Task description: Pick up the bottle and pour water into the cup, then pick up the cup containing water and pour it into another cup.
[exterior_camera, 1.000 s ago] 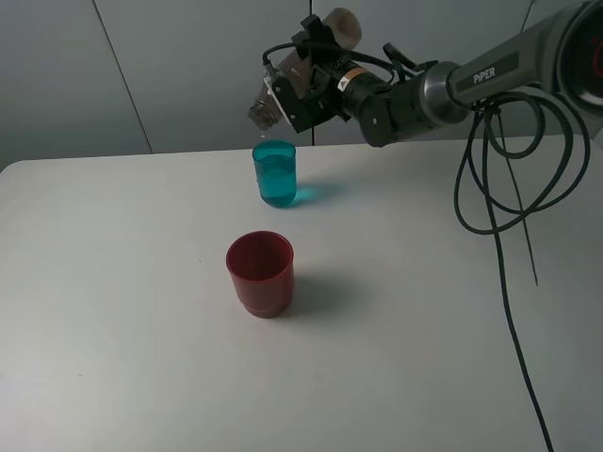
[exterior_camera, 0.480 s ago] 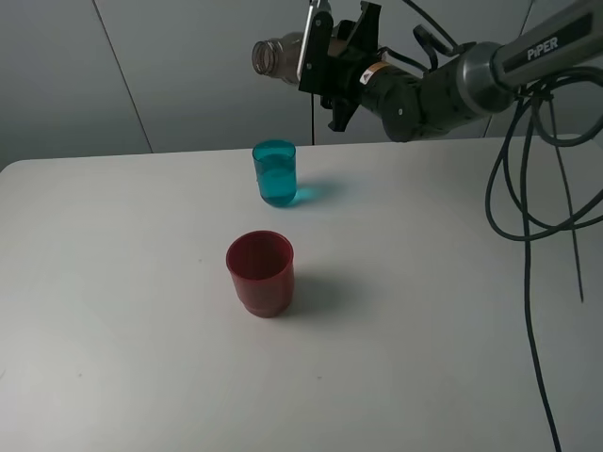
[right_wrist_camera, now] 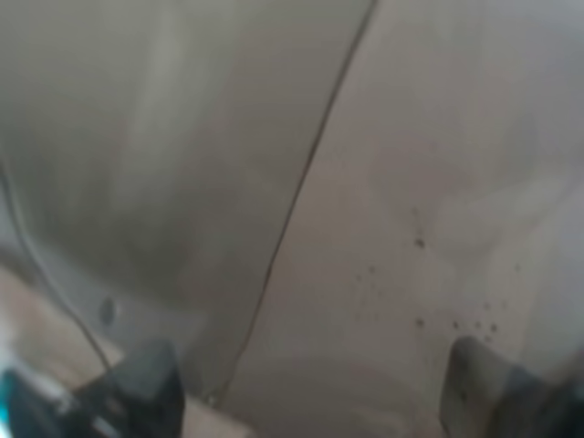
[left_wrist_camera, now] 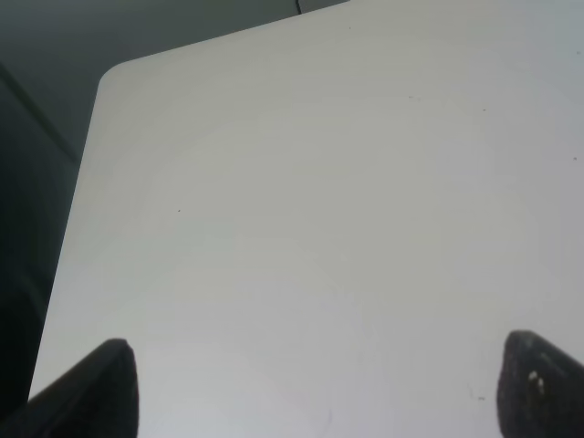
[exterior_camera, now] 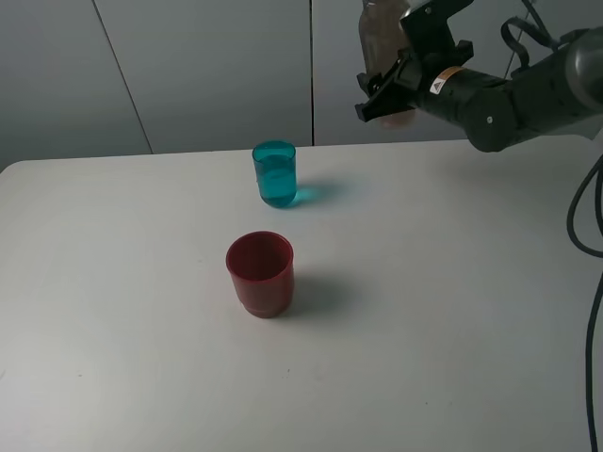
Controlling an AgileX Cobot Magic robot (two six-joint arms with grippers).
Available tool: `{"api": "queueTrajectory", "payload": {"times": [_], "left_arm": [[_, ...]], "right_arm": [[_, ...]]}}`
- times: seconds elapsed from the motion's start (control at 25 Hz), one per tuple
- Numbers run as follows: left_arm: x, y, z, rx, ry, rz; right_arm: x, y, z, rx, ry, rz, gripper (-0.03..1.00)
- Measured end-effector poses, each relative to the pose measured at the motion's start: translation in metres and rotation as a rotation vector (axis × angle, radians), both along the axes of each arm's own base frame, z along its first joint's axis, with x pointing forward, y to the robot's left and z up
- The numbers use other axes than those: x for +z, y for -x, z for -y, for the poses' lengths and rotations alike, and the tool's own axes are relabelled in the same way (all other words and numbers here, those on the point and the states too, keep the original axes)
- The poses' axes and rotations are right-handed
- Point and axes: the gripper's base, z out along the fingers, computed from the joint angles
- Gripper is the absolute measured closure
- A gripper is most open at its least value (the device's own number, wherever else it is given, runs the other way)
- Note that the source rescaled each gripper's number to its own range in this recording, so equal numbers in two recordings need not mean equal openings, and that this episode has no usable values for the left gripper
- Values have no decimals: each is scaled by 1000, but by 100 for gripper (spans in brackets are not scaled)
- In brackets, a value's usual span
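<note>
First pour looks done: right pincer (exterior_camera: pixel 391 89) clamps the bottle (exterior_camera: pixel 380 38) aloft, water-filled teal cup (exterior_camera: pixel 274 174) on the worktop (exterior_camera: pixel 452 282) below it, red cup (exterior_camera: pixel 261 273) farther off, cup-to-cup pour remaining.

My bottle (exterior_camera: pixel 380 38) runs off the top edge of the high view, and my right gripper (exterior_camera: pixel 403 71) hides part of it. My right wrist view is all blur. Of my left gripper (left_wrist_camera: pixel 315 388), only two dark fingertips (left_wrist_camera: pixel 91 392) show, cut by the edge.
</note>
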Motion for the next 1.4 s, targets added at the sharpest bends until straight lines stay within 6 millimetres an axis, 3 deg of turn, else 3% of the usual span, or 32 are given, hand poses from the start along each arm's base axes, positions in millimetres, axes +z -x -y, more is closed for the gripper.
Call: {"api": "queueTrajectory", "payload": {"times": [0.24,0.64,0.88,1.08,1.4], "left_arm": [[0,0,0,-1,-2,0],[0,0,0,-1,-2,0],[0,0,0,-1,-2,0],[0,0,0,-1,-2,0],[0,0,0,-1,-2,0]], "right_arm": [[-20,6,37,-87,-73,-112,96],[-63,-6,96,-301,-227,-161,96],[-85,-18,97,-319,-236,-173,96],[-90,-31,97,-316,-238,-159,96],[-102,-33,97,-321,-235,-179,96]]}}
